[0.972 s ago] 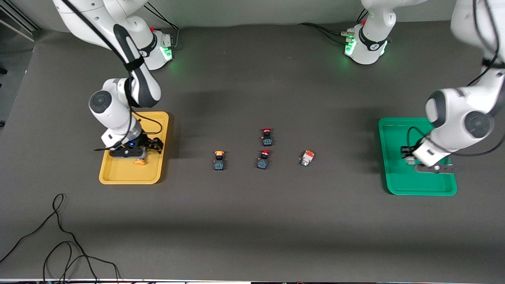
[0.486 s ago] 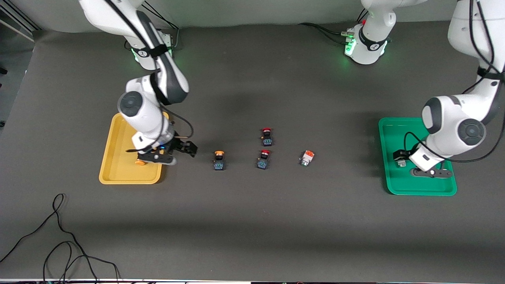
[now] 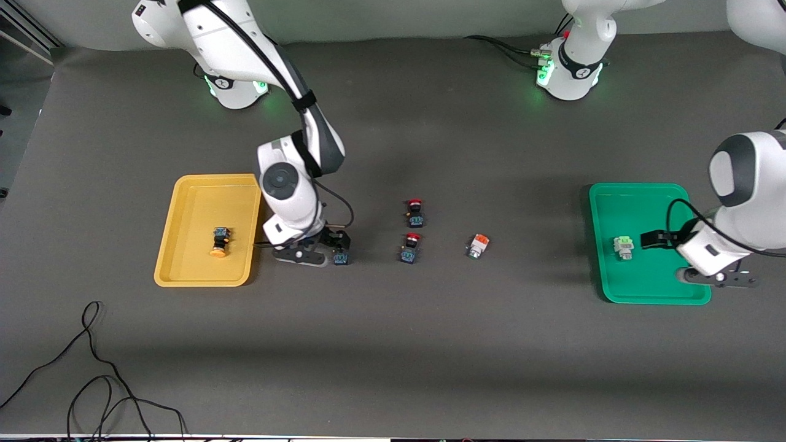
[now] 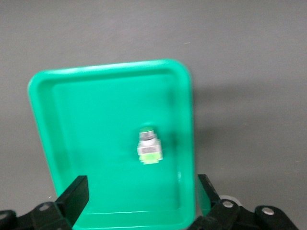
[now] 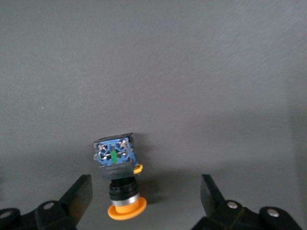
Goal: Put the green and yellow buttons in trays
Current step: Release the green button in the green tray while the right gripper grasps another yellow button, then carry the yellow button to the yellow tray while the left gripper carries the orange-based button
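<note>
On the surface (image 3: 393, 344), the yellow tray (image 3: 184, 270) holds one yellow button (image 3: 220, 241) and the green tray (image 3: 651, 288) holds the green button (image 3: 623, 246). The right hand (image 3: 331, 248) hangs open over a second yellow button (image 5: 117, 179), and the left hand (image 3: 660, 238) is open and empty above the green tray. An orange-capped button (image 3: 477, 245) lies between the trays, beside two red buttons (image 3: 410, 248).

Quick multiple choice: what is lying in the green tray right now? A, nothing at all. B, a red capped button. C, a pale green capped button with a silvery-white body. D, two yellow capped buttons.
C: the front and left wrist views show a single pale green capped button with a silvery-white body lying inside the green tray, apart from the open left gripper above the tray.
</note>
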Action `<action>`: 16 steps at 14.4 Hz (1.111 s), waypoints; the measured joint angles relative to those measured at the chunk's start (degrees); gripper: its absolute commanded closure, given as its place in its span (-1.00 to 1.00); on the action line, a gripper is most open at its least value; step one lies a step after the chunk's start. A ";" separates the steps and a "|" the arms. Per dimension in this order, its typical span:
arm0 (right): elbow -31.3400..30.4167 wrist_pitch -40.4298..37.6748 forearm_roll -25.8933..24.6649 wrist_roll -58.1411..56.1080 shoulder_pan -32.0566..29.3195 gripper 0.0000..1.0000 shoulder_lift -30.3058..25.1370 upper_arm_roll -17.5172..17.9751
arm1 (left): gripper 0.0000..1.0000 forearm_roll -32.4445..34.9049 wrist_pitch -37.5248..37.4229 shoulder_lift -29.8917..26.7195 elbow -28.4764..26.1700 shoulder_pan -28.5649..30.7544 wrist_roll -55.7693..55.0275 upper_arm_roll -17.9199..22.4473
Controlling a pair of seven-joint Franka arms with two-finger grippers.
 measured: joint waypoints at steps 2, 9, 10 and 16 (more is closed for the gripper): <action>1.12 0.02 1.23 0.16 0.44 -0.99 1.75 0.89 | -1.00 -0.19 0.01 0.89 -0.09 -4.77 -0.28 -0.80; 1.75 3.45 1.97 0.18 1.01 1.00 5.35 1.11 | -1.00 -5.15 3.30 4.48 -0.05 -23.59 -2.16 -1.42; 1.83 3.52 1.97 0.18 1.00 1.00 5.46 1.11 | -1.00 -5.33 3.87 4.77 -0.06 -25.32 -3.34 -1.42; 3.27 1.11 2.15 0.98 1.37 1.00 3.29 -0.11 | -1.00 -5.16 11.83 12.33 -0.38 -30.23 -7.67 -1.24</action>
